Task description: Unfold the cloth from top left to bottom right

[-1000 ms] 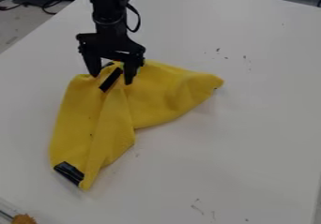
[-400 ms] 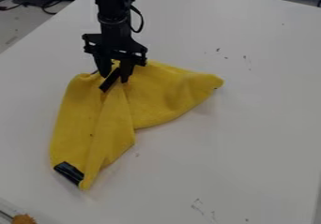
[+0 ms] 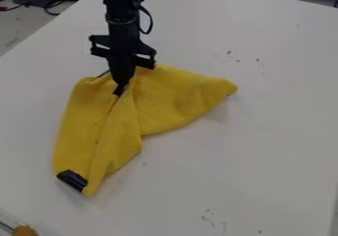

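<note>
Beyond the left edge of the tabletop (image 3: 264, 146), dark cables (image 3: 49, 2) lie tangled at the far end. Near me in the view's bottom left corner sits a small orange-brown thing (image 3: 25, 231), only partly visible, and I cannot tell what it is. Small dark specks (image 3: 230, 52) mark the tabletop between the yellow cloth (image 3: 161, 106) and the far edge, and faint smudges (image 3: 208, 216) mark it on the near side. My own arm (image 3: 122, 18) hangs over the cloth's far side and hides a bit of it.

The cloth lies toward the tabletop's left edge, bunched and folded. One lobe points toward the right edge, ending in a pointed tip; the other, longer one runs toward the near side, leaning slightly left, its long axis marked by a crease. A black patch (image 3: 72, 179) sits at its near end. My pincer (image 3: 121, 83) points down with its fingers together, pinching the cloth where the lobes meet, by a black strip (image 3: 119, 90).
</note>
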Motion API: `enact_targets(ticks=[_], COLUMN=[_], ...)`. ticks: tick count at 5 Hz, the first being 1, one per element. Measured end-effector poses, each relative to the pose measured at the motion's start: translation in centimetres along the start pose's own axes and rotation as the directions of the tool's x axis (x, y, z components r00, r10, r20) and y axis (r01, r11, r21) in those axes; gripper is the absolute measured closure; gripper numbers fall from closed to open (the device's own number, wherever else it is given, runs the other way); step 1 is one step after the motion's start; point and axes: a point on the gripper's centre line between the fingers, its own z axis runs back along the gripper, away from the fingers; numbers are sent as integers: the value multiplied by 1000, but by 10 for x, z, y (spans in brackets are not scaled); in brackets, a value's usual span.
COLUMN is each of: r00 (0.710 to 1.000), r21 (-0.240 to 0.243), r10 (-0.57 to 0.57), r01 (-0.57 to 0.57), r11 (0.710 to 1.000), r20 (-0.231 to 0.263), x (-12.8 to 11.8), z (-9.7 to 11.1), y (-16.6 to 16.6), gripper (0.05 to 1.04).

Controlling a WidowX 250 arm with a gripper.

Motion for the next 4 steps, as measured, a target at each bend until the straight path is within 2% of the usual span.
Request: enact_targets(ticks=[1,2,3,4], r00=[1000,1000,999,995], r21=[0,24,84,105], r10=[-2,-17,-37,-37], r01=[2,17,34,28], r11=[1000,1000,996,994], r20=[2,-7,36,88], x=[4,6,12,10], z=[0,5,37,63], y=[-1,-5,-12,-23], gripper=[1027,1029,1029,1029])
